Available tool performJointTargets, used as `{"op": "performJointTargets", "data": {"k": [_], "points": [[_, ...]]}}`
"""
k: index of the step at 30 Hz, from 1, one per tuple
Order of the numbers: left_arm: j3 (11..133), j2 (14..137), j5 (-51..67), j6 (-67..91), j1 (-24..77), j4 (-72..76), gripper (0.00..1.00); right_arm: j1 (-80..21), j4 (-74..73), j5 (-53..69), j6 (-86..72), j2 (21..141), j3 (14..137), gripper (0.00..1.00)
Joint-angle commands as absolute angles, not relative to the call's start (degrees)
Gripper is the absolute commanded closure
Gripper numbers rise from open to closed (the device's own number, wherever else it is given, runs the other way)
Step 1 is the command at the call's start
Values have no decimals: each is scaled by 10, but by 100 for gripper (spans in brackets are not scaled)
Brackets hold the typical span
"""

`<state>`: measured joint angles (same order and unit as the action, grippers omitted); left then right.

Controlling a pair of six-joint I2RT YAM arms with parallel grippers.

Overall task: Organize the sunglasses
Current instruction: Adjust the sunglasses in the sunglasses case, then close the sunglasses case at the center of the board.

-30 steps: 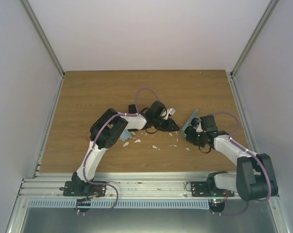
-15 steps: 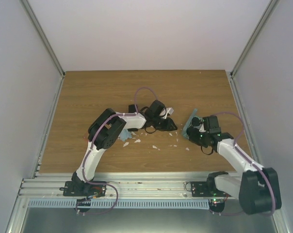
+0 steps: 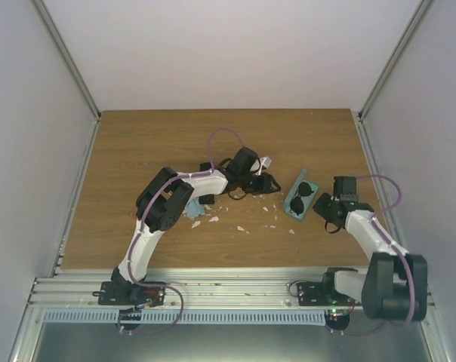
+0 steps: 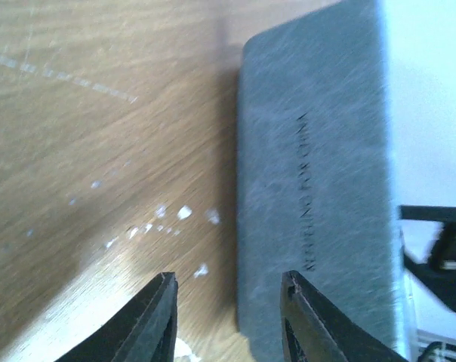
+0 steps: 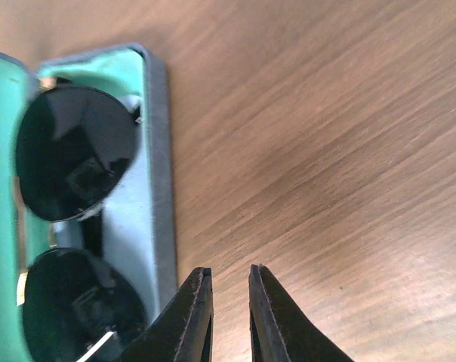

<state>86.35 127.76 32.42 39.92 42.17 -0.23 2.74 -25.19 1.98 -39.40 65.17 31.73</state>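
The sunglasses (image 3: pixel 302 197) with dark round lenses (image 5: pixel 73 151) lie inside an open case with teal lining (image 5: pixel 156 173), flat on the wooden table right of centre. My right gripper (image 3: pixel 324 204) sits just right of this case. Its fingers (image 5: pixel 229 283) stand a narrow gap apart over bare wood, holding nothing. The case's raised lid, grey outside with lettering (image 4: pixel 315 188), fills the right of the left wrist view. My left gripper (image 4: pixel 229 298) is open beside the lid. In the top view the left gripper (image 3: pixel 269 182) is left of the open case.
Small white scraps (image 3: pixel 243 228) are scattered on the wood between the arms. A pale blue piece (image 3: pixel 198 214) lies by the left arm's elbow. The white piece just behind the left gripper's fingers is part of the gripper. Metal rails and walls bound the table.
The teal-lined case, earlier partly hidden under the right gripper, now lies flat and open with the sunglasses showing. The right gripper has let go and drawn back right. The left gripper's jaws stand wider.
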Motion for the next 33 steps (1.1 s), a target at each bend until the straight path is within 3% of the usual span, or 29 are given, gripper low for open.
{"op": "performJointTargets", "data": {"k": [1, 18, 33], "points": [[885, 1297, 369, 452, 412, 79, 60, 41, -194, 55, -383, 724, 320, 84], [909, 1359, 490, 487, 419, 178, 63, 41, -72, 177, -340, 833, 293, 85], [884, 1356, 456, 437, 423, 97, 58, 37, -26, 304, -306, 889, 297, 88]]}}
